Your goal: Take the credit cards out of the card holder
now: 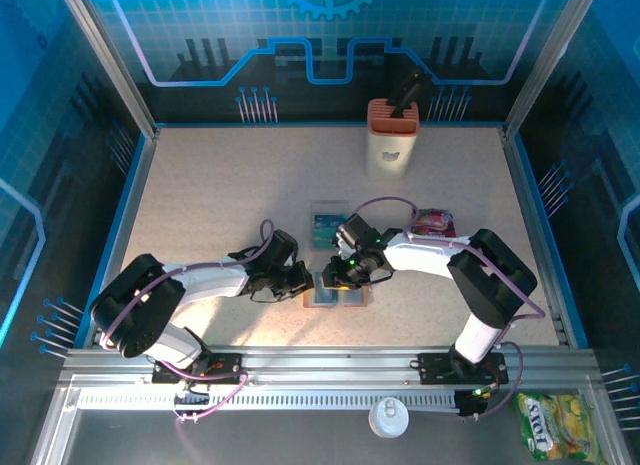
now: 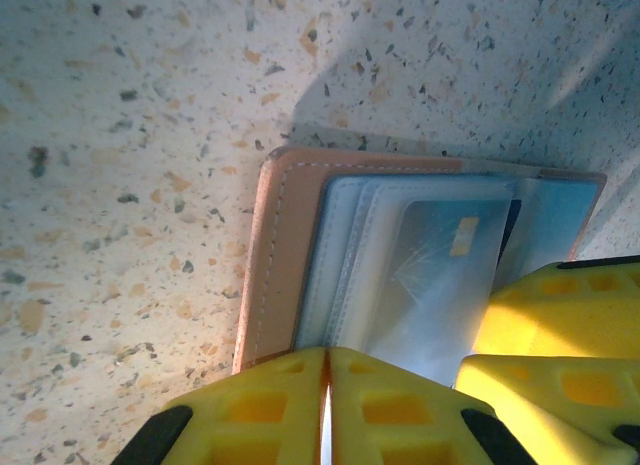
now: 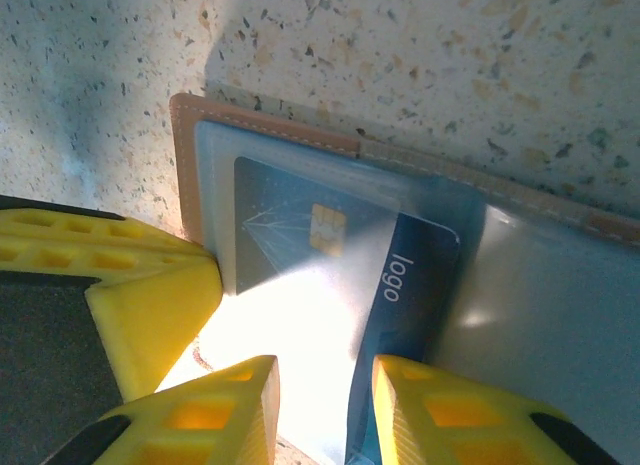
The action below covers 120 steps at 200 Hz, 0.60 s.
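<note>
Tan leather with pale stitching frames the open card holder [image 1: 336,297]. It lies flat on the speckled table [image 1: 220,195], towards the near edge and directly between our two grippers. The left gripper [image 2: 327,363] is nearly closed, its yellow fingers just apart, and its tips rest at the holder's near edge beside the clear inner pockets. We cannot tell whether any material is pinched between them.

The right gripper [image 3: 325,375] comes in from the other side, and its jaws stand partly apart over the holder's inside. A dark blue credit card [image 3: 290,225] with a gold chip and the word "logo" sits in the pocket there. Its lower end reaches into the gap between those fingers, closer to the right-hand one, and we cannot make out any contact. The two grippers are just beside each other over the holder.

Farther back on the table, apart from the holder, a teal card [image 1: 325,225] lies loose.
</note>
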{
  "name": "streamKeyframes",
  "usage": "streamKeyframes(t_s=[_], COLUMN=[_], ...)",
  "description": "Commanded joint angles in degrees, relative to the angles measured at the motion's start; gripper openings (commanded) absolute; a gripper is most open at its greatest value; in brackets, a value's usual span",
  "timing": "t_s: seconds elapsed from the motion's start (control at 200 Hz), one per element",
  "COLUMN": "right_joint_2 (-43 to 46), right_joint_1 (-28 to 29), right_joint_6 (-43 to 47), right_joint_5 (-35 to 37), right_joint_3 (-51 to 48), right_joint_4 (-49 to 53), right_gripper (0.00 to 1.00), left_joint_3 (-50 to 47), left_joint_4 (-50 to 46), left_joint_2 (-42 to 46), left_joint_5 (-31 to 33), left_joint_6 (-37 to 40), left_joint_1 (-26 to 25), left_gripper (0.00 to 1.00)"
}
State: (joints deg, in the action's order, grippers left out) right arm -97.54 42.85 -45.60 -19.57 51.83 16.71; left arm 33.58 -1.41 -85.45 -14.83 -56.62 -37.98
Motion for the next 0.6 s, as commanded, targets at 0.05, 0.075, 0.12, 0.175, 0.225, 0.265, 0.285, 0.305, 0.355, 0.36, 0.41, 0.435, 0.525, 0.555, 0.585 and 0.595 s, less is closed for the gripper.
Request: streamKeyframes(t_s=[0.05, 0.075, 0.12, 0.175, 0.225, 0.265, 0.285, 0.305, 0.355, 0.36, 0.41, 0.435, 0.525, 0.555, 0.585, 0.595], right_joint_2=[0.8, 0.9, 1.1, 1.2, 1.3, 1.4, 1.5, 1.6, 1.7, 1.7, 2.0, 2.2, 3.0, 3.3, 3.6, 3.7], right_joint_1=[0.6, 0.6, 0.6, 0.6, 0.5, 0.6, 0.5, 0.5, 0.6, 0.6, 0.5, 0.5, 0.5, 0.5, 0.5, 0.5], right_joint_6=[1.8, 1.9, 2.1, 2.2, 2.3, 2.3, 2.3, 2.3, 2.3, 2.3, 2.3, 2.3, 2.3, 2.4, 2.4, 2.4], right_joint_5=[2.8, 2.9, 3.2, 3.4, 3.5, 3.4, 3.4, 3.4, 3.4, 3.4, 3.5, 3.3, 2.8, 2.8, 2.9, 3.0], right_joint_3=[1.2, 1.3, 1.4, 1.5, 1.6, 1.5, 1.5, 1.5, 1.5, 1.5, 1.5, 1.5, 1.3, 1.3, 1.3, 1.3], right_joint_4=[4.2, 4.3, 4.7, 5.1, 5.2, 5.2, 5.3, 5.3, 5.3, 5.4, 5.4, 5.2, 4.6, 4.6, 4.7, 4.7], right_gripper=[0.32, 0.32, 0.32, 0.32, 0.32, 0.32, 0.32, 0.32, 0.32, 0.32, 0.32, 0.32, 0.32, 0.32, 0.33, 0.32], left_joint_3=[-1.7, -1.7, -1.6, -1.6, -1.5, -1.4, -1.4, -1.3, -1.1, -1.1, -0.7, -0.5, 0.4, 0.7, 0.9, 1.0], left_joint_4=[-3.2, -3.2, -3.3, -3.4, -3.5, -3.7, -3.7, -3.8, -4.0, -4.1, -4.3, -4.4, -5.1, -5.3, -5.4, -5.4], left_joint_2=[0.5, 0.5, 0.6, 0.7, 0.9, 1.0, 1.1, 1.3, 1.7, 1.7, 2.3, 2.5, 3.2, 3.4, 3.7, 3.8], left_joint_5=[0.4, 0.4, 0.5, 0.6, 0.6, 0.7, 0.7, 0.7, 1.0, 1.0, 1.1, 1.2, 1.1, 1.0, 1.0, 1.0], left_joint_6=[0.0, 0.0, 0.0, 0.1, 0.1, 0.1, 0.1, 0.1, 0.1, 0.1, 0.1, 0.2, 0.5, 0.7, 0.9, 1.0], left_joint_1=[0.3, 0.3, 0.3, 0.3, 0.3, 0.3, 0.3, 0.3, 0.3, 0.3, 0.3, 0.3, 0.3, 0.3, 0.3, 0.3], left_gripper=[0.11, 0.11, 0.11, 0.11, 0.11, 0.11, 0.11, 0.11, 0.11, 0.11, 0.11, 0.11, 0.12, 0.12, 0.12, 0.12])
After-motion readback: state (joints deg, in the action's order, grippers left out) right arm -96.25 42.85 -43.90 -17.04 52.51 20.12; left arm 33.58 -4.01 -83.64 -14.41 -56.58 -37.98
